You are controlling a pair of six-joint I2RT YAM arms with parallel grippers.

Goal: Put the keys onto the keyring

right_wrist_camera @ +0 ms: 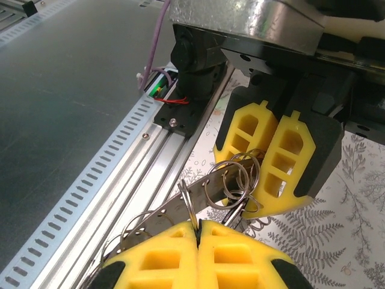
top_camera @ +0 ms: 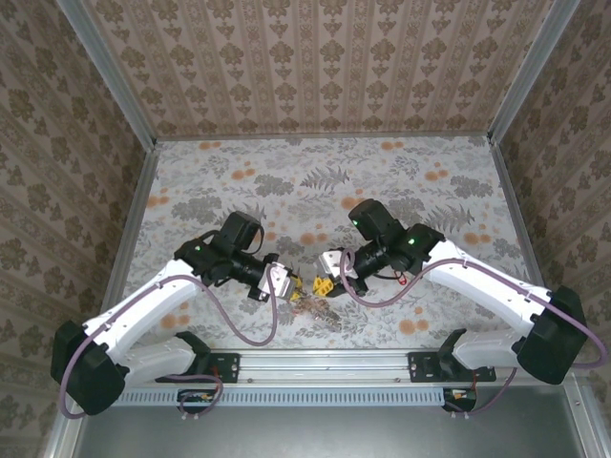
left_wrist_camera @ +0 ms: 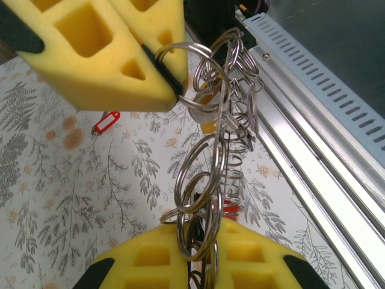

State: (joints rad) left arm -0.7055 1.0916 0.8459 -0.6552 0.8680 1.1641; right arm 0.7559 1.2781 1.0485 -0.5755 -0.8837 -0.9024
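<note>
Left wrist view: left fingers (left_wrist_camera: 150, 260) clamp the keyring (left_wrist_camera: 222, 158), tangled with the keys (left_wrist_camera: 242, 81), above the bench (left_wrist_camera: 60, 198) beside its rail (left_wrist_camera: 313, 150). Right fingers (left_wrist_camera: 108, 60) pinch a small ring (left_wrist_camera: 187, 44); a red-tagged key (left_wrist_camera: 107, 122) lies apart.

Counter (top_camera: 382, 181): pale floral cloth, grey leaves and orange blooms.
Walls (top_camera: 315, 67): brown damask paper on three sides.
Corner posts (top_camera: 110, 72): bare metal.
Rail (top_camera: 325, 361): silver, along the near edge.
Slotted strip (top_camera: 325, 396): grey, just beside the rail.
</note>
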